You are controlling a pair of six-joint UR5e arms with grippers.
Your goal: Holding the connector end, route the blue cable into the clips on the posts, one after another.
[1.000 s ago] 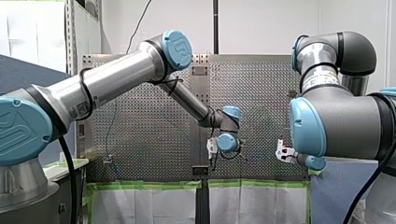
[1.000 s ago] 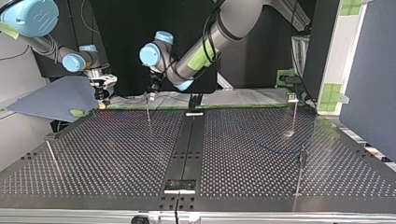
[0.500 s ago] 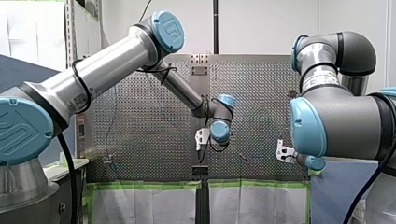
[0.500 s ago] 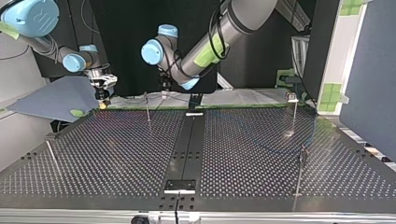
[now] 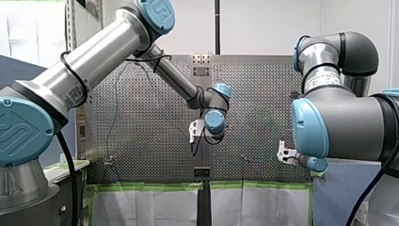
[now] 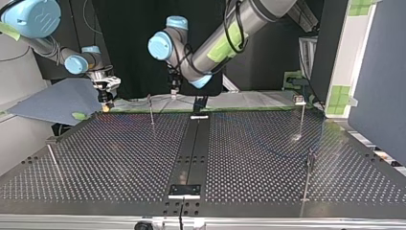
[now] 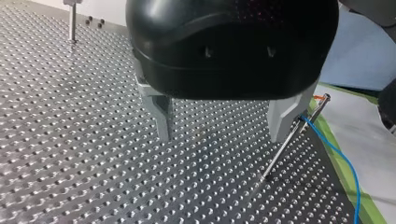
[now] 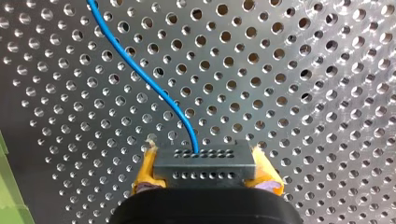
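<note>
In the right wrist view my right gripper point(image 8: 204, 161) has its yellow pads shut on the ends of a dark grey connector point(image 8: 205, 169). The blue cable point(image 8: 148, 80) leaves the connector's top and curves away over the perforated table. In the left wrist view my left gripper point(image 7: 224, 128) hangs open above the table, with nothing between its metal fingers point(image 7: 162, 116). Just beside one finger a thin post point(image 7: 288, 142) leans, and the blue cable point(image 7: 343, 161) sits in the clip at its tip. In the top view my left gripper point(image 6: 174, 90) is beside that post point(image 6: 151, 109).
More thin posts stand on the table: one at the top view's far right point(image 6: 301, 115), one at the near right point(image 6: 308, 178) and one at the near left point(image 6: 52, 157). A dark strip point(image 6: 190, 148) runs down the table's middle. Green tape point(image 7: 343, 163) lines the table's edge.
My left arm has lifted and swung away from the post, leftward in the front view and rightward in the top view. The right arm has stayed put.
</note>
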